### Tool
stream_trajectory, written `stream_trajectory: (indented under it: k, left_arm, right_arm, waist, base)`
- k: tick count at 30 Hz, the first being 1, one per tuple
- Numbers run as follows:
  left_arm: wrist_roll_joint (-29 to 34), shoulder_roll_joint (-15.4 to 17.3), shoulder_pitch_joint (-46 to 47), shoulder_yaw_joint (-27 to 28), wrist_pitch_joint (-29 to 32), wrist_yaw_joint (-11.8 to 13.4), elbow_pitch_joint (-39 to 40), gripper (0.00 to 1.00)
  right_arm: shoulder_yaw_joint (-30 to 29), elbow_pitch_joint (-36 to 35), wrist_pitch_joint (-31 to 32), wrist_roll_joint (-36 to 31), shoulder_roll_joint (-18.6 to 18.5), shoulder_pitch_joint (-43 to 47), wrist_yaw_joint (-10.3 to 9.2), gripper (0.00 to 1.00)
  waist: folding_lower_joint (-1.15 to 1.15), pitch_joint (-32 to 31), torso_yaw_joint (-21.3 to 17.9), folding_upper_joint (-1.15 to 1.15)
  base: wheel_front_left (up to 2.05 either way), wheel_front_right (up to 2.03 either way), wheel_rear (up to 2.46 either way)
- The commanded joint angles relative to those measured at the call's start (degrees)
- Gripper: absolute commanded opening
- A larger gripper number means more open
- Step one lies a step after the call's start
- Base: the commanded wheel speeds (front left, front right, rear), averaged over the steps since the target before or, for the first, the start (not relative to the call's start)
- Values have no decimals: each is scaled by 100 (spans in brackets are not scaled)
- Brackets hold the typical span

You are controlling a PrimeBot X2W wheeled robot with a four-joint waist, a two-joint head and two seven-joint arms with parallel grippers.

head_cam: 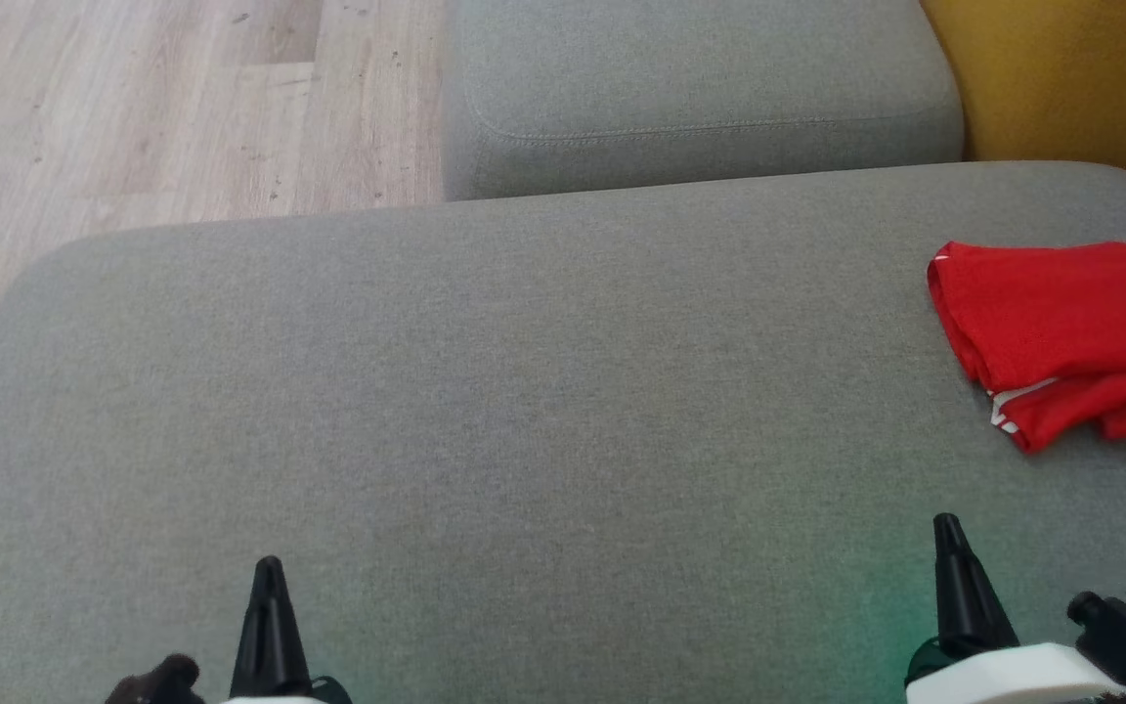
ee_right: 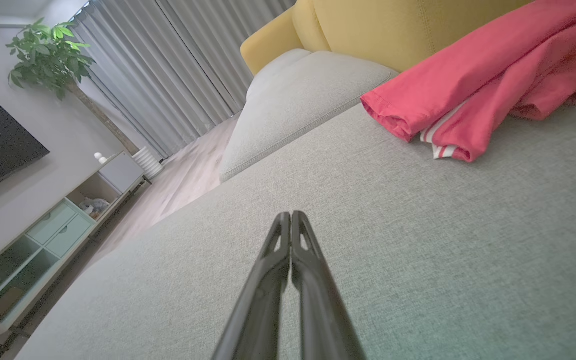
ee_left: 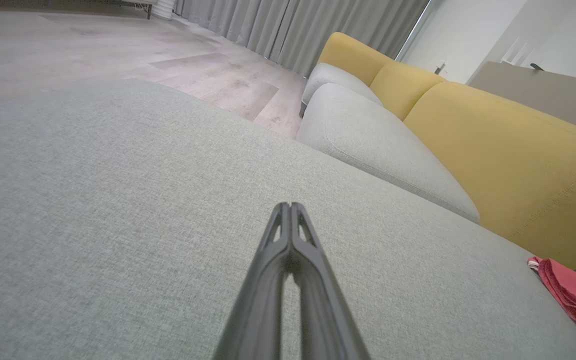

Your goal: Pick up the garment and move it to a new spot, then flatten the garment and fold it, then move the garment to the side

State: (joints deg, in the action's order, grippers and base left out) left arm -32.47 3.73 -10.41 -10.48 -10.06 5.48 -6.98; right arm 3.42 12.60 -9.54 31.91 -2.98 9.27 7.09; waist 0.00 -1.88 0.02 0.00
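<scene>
A red garment (head_cam: 1071, 337) with white stripes lies folded in a loose bundle at the right edge of the grey sofa cushion (head_cam: 485, 411). It also shows as a pink-red heap (ee_right: 478, 95) in the right wrist view and at the far right (ee_left: 573, 295) of the left wrist view. My left gripper (head_cam: 270, 572) is shut and empty at the lower left, above bare cushion (ee_left: 118, 210). My right gripper (head_cam: 946, 528) is shut and empty at the lower right, well short of the garment. Both pairs of fingertips (ee_left: 290, 206) (ee_right: 290, 215) are pressed together.
A second grey cushion (head_cam: 700, 88) adjoins at the back, with the yellow sofa back (head_cam: 1071, 78) at the upper right. Wooden floor (head_cam: 162, 108) lies beyond the cushion's left edge. A TV cabinet (ee_right: 43, 240), a plant (ee_right: 43, 55) and curtains (ee_right: 168, 75) stand far off.
</scene>
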Motion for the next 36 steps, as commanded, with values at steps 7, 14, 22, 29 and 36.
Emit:
stream_trajectory:
  k: [7, 14, 22, 29, 36]
  left_arm:
    - [-559, 76, 369, 216, 120, -126, 95, 0]
    - [-1055, 86, 476, 311, 225, -227, 31, 0]
    - [-1618, 95, 600, 423, 349, -343, -45, 0]
    - [-2108, 101, 709, 524, 460, -444, -113, 0]
    - [-2594, 104, 818, 628, 573, -545, -181, 0]
  right_arm:
    - [-38, -139, 100, 580, -125, -376, 15, 0]
    - [-88, -117, 203, 1078, -136, -475, 17, 0]
    - [-149, -92, 325, 1643, -147, -587, 19, 0]
    - [-206, -69, 434, 2136, -154, -686, 21, 0]
    - [-265, -46, 545, 2624, -159, -784, 24, 0]
  waist:
    - [0, 16, 0, 0]
    - [0, 33, 0, 0]
    - [0, 51, 0, 0]
    - [0, 68, -1, 0]
    - [0, 84, -1, 0]
  base:
    - [0, 0, 0]
    - [0, 0, 0]
    - [0, 0, 0]
    - [0, 0, 0]
    - [0, 0, 0]
